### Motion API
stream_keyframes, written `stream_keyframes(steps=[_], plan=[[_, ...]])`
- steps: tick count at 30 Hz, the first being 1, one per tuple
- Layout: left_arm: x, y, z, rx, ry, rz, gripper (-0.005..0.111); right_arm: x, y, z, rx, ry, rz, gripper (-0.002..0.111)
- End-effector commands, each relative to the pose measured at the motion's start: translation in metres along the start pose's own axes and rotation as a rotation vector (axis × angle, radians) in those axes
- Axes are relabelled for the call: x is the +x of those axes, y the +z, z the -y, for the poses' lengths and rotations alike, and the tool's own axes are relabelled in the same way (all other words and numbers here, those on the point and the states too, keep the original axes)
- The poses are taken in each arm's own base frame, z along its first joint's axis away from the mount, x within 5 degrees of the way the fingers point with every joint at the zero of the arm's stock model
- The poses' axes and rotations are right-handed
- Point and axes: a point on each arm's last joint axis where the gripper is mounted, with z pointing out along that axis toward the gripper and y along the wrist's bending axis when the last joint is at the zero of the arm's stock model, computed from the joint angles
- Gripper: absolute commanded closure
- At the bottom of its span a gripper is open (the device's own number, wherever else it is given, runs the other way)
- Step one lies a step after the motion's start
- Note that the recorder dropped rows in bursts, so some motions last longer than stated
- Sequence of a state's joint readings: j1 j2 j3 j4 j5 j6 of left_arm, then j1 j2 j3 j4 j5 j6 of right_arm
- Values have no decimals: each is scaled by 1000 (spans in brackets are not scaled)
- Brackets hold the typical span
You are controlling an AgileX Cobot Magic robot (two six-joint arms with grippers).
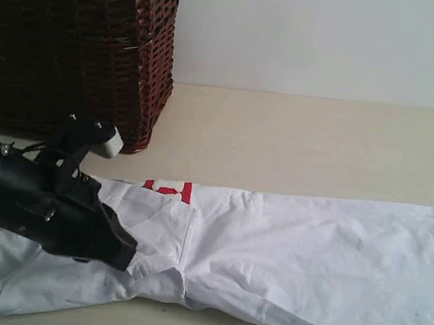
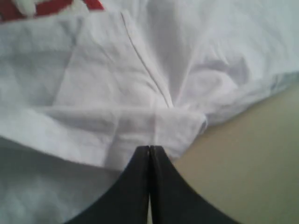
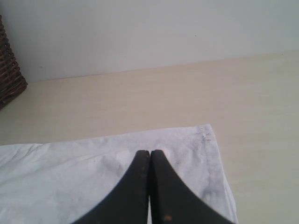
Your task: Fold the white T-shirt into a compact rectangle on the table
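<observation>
The white T-shirt (image 1: 285, 250) is laid on the table (image 1: 299, 141) from eight to four o'clock. The left gripper (image 2: 149, 148) and right gripper (image 3: 150, 152) are closed; the sleeve fold (image 2: 140, 126) could be dragged open by snagged cloth.

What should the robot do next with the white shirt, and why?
Probably lift the left gripper a little to see whether cloth comes up with it. The gripper is shut right at a folded edge of the white T-shirt, but a real pinch is not clear. The shirt lies long and flat on the table, so it likely needs another fold.
</observation>
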State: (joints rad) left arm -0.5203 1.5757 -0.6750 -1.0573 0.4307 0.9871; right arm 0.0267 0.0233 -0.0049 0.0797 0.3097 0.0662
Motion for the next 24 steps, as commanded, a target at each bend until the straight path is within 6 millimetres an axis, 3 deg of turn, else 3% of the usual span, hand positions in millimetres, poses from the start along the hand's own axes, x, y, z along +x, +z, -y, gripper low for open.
stream_keyframes(steps=[1, 5, 11, 19, 24], plan=[[22, 1, 4, 52, 56, -108, 107, 1, 1, 1, 6, -8, -2, 108], [32, 3, 4, 66, 129, -130, 107, 1, 1, 1, 6, -8, -2, 108], [17, 6, -9, -75, 86, 6, 107, 1, 1, 1, 6, -8, -2, 108], [25, 26, -8, -13, 101, -94, 107, 1, 1, 1, 6, -8, -2, 108], [23, 31, -18, -100, 96, -69, 107, 1, 1, 1, 6, -8, -2, 108]])
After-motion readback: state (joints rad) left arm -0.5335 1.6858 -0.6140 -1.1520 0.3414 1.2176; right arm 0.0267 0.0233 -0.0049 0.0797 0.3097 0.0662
